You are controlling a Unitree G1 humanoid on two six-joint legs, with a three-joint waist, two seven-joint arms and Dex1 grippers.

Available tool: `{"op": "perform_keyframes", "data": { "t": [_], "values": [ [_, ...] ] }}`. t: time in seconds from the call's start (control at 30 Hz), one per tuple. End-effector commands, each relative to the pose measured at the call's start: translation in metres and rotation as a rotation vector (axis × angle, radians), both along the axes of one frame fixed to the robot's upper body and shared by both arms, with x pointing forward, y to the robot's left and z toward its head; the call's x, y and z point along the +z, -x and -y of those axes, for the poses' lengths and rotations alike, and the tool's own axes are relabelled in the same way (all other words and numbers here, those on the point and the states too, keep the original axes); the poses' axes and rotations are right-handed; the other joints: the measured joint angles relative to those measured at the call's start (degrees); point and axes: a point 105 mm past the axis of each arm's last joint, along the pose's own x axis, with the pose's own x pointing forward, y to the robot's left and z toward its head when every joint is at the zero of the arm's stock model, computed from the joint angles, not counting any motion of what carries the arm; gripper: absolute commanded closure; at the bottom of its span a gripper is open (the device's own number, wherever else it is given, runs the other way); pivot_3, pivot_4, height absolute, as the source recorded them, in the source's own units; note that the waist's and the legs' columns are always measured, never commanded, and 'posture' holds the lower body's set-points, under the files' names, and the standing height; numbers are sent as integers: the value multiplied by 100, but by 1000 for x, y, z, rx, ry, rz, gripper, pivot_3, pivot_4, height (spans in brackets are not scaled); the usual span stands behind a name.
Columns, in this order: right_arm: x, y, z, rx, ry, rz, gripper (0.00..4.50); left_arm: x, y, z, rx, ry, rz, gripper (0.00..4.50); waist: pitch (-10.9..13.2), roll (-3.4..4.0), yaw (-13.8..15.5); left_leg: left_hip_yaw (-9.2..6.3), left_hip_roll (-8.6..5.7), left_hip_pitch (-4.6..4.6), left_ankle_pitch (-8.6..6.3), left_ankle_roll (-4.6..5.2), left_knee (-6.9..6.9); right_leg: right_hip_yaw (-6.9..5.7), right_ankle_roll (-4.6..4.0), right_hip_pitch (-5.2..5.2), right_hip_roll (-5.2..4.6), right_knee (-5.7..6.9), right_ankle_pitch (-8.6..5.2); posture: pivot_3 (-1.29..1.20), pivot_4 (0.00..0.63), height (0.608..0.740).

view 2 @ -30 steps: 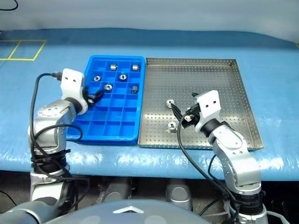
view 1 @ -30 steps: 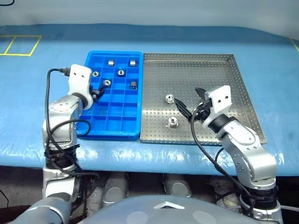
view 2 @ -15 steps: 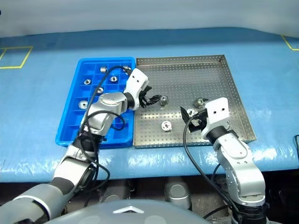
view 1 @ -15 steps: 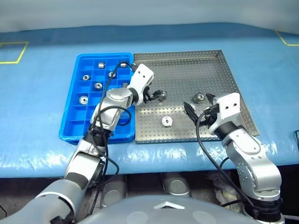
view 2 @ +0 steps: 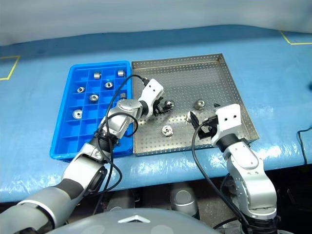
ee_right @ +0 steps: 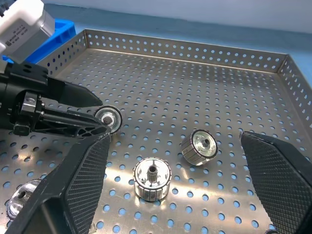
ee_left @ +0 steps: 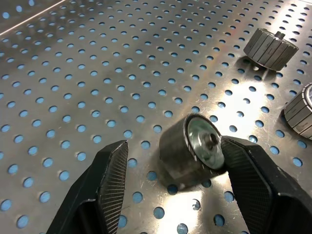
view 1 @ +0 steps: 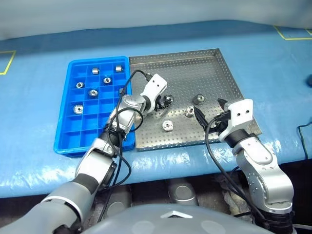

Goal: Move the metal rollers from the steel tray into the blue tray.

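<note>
head views: left gripper over steel tray, fingers spread either side of one roller. Right gripper wide apart, holding nothing, hovering near tray's front right. Four metal rollers on steel tray, seven in blue tray.
left wrist: one pad touches the roller's end face, other pad clear of it; roller on its side on the tray floor.
right wrist: fingers spread wide, two rollers between them on the floor.
vs earlier: left arm crossed over from blue tray to steel tray.
</note>
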Motion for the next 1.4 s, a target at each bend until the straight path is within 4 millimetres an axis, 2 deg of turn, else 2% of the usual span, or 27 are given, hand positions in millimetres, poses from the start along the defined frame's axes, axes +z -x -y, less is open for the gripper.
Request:
{"op": "perform_keyframes", "data": {
  "t": [0.03,0.07,0.2,0.4,0.5,0.73,0.9,0.97,1.1,1.17,1.4],
  "values": [
    [17,2,0,-1,7,75,0,4,-1,4,-10,5,22,1252,0,0,-35,0,0,-1,0,0,0,0,0,-1,0,0,0,-306,150,740],
    [17,2,0,-2,6,75,0,4,-1,4,-5,5,23,1252,0,0,-45,0,0,-1,0,0,0,0,0,-1,0,0,0,-306,150,740],
    [17,0,-1,1,4,77,0,9,-2,6,15,66,33,2494,0,0,-52,0,0,-1,0,0,-1,0,0,-1,0,-1,0,-300,150,740],
    [16,0,-5,9,-2,75,0,19,10,18,-58,173,25,4427,0,0,-50,0,0,-1,0,0,-2,0,0,-1,0,-2,0,-300,150,740],
    [16,0,-7,16,-7,73,0,25,14,15,-90,193,33,4427,0,0,-51,0,0,-1,0,0,-2,0,0,-1,0,-2,0,-301,150,740],
    [8,2,-15,55,-23,34,0,38,12,-5,-100,194,59,4427,0,0,-66,-1,2,1,0,0,-2,0,0,-1,1,0,0,-287,150,740],
    [-3,-1,-23,65,-70,-29,0,48,25,-8,-173,222,56,4427,0,0,-34,-1,2,-1,0,0,-2,0,0,-1,0,-2,0,-280,150,740],
    [-10,-2,-31,82,-77,-69,0,49,32,-10,-203,217,54,4427,0,1,-33,-1,2,-1,0,0,-3,0,0,-1,0,-2,0,-274,150,740],
    [-6,2,-57,182,-143,-98,0,49,37,-17,-202,199,58,4427,0,2,-6,-3,5,3,0,0,-5,0,-1,-2,2,3,0,-264,150,740],
    [-14,4,-70,227,-142,-155,0,50,38,-21,-196,194,63,4427,0,1,3,-4,5,3,0,0,-3,0,-1,-2,2,6,0,-259,150,740],
    [-32,3,-91,293,-103,-272,0,63,41,-30,-199,194,113,4427,0,1,40,-6,4,0,0,0,-5,-1,-1,-3,1,0,0,-241,150,740]
  ]
}}
